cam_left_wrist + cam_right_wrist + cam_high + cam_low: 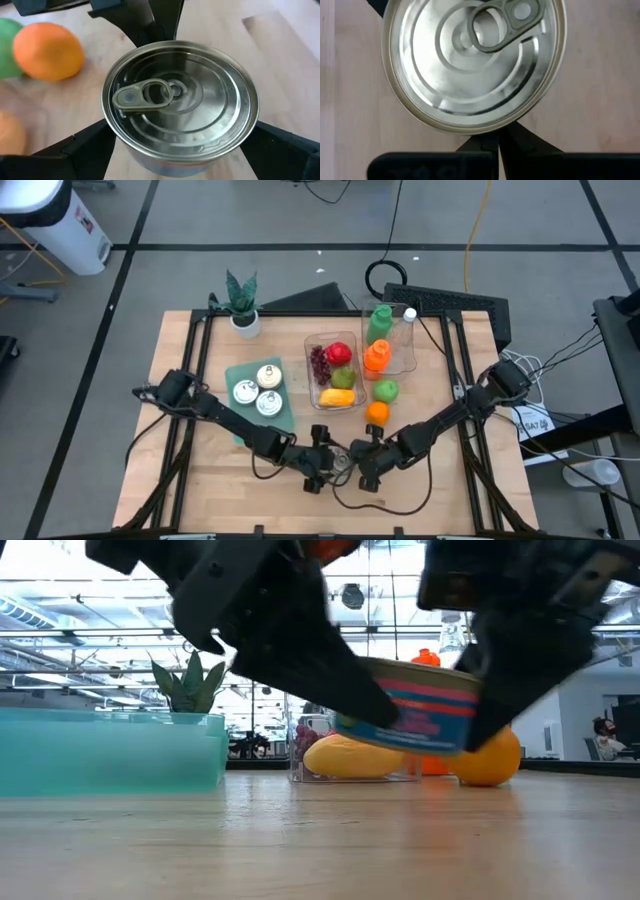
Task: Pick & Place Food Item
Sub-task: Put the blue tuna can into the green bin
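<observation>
Your left gripper stands at full spread, one finger on each side of the tin can; whether the pads touch its wall, you cannot tell. The can appears tilted, raised just off the wooden table near its front edge, pull-tab lid up. Your right gripper is pinched closed, just beside the can's far side. Judged step: a handover. Keep the left fingers centred on the can's wall and close squarely before either arm moves off.
</observation>
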